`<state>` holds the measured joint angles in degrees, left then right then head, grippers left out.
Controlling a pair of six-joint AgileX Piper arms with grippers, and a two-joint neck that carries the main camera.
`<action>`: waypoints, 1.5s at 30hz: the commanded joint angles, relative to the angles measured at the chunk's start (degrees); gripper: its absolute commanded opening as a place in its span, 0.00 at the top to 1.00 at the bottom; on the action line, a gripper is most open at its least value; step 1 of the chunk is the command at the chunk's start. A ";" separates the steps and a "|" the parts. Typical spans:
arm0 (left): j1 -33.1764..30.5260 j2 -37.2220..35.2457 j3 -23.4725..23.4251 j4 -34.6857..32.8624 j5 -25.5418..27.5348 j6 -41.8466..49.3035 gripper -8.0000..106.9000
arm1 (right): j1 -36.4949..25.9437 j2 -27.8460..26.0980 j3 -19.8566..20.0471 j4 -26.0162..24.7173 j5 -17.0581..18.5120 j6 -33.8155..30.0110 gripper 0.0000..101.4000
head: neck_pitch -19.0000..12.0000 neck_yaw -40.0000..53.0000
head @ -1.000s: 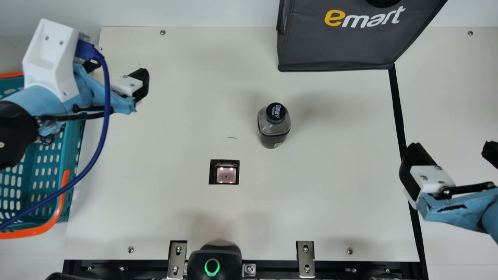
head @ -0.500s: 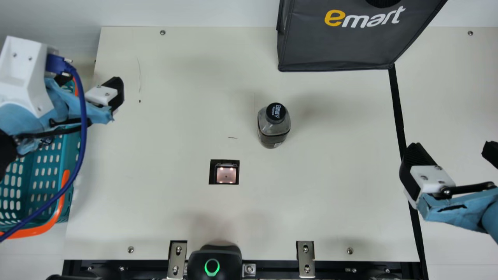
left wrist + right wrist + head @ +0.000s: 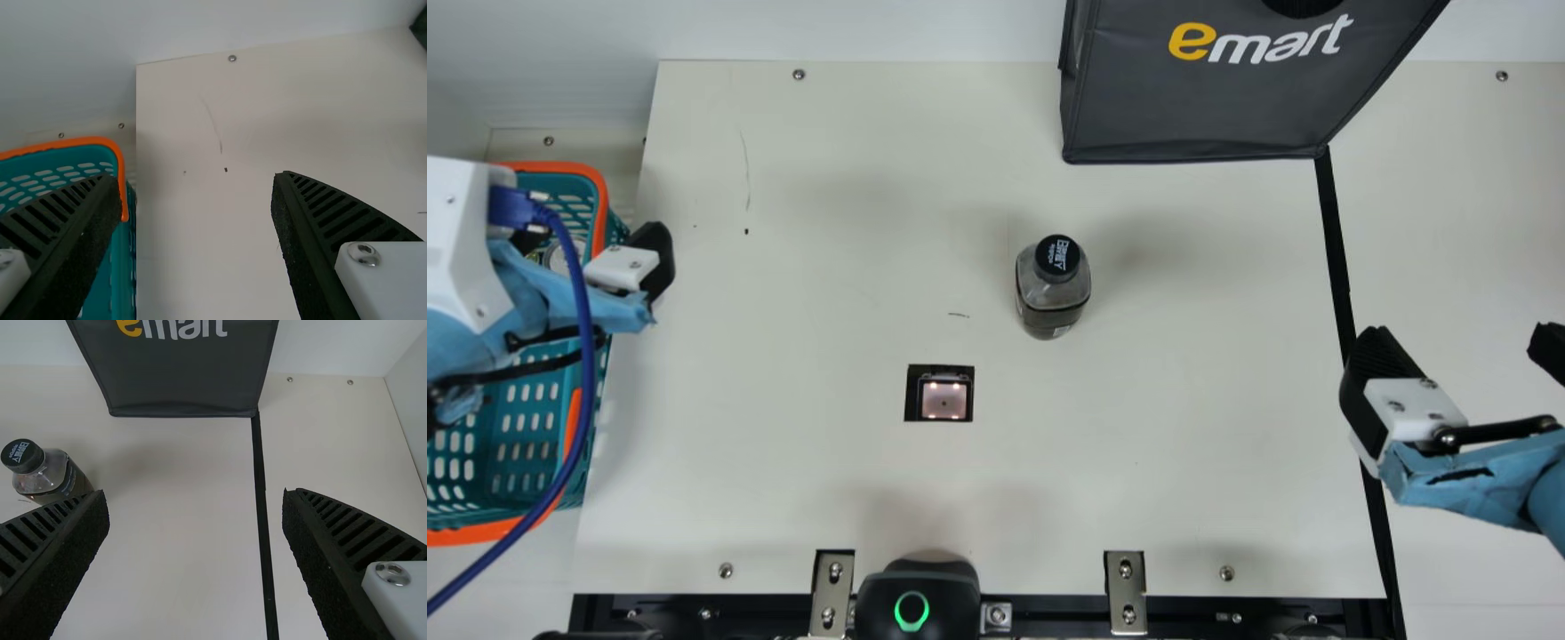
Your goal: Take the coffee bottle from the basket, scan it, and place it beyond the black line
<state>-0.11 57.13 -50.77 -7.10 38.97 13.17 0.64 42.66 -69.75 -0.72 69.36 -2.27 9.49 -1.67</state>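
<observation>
The coffee bottle (image 3: 1053, 298) stands upright on the desk (image 3: 783, 356), roughly midway between far and near edges, left of the black line (image 3: 1336, 249). The left hand (image 3: 593, 236), wide open and empty, spans the basket (image 3: 560, 166) and left edge; the right hand (image 3: 1458, 342), similarly open, holds nothing.

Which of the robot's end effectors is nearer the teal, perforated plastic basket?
Left. The left end effector is over the edge of the basket; the right end effector is across the cream table, over the straight black line.
</observation>
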 commanded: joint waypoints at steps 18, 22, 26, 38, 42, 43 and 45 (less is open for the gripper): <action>5.87 -8.77 4.65 -0.29 5.88 -0.78 0.15 | 0.00 0.00 0.00 -0.05 0.00 0.00 0.10 | -1.57 0.09; 6.49 -9.47 5.12 -0.45 6.57 -0.71 0.15 | 0.00 0.00 0.00 -0.05 0.00 0.00 0.10 | -1.57 0.09; 6.49 -9.55 5.12 -0.44 6.59 -0.71 0.15 | 0.00 0.00 0.00 -0.05 0.00 0.00 0.10 | -1.57 0.09; 6.49 -9.55 5.12 -0.44 6.59 -0.71 0.15 | 0.00 0.00 0.00 -0.05 0.00 0.00 0.10 | -1.57 0.09; 6.49 -9.55 5.12 -0.44 6.59 -0.71 0.15 | 0.00 0.00 0.00 -0.05 -0.05 0.00 0.10 | -1.57 0.09; 6.49 -9.55 5.12 -0.44 6.59 -0.71 0.15 | 0.00 0.00 0.00 -0.05 -0.05 0.00 0.10 | -1.57 0.09; 6.49 -9.55 5.12 -0.44 6.59 -0.71 0.15 | 0.00 0.00 0.00 -0.05 -0.05 0.00 0.10 | -1.57 0.09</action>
<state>6.38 47.57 -45.65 -7.54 45.56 12.46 0.64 42.66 -69.75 -0.77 69.31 -2.27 9.49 -1.67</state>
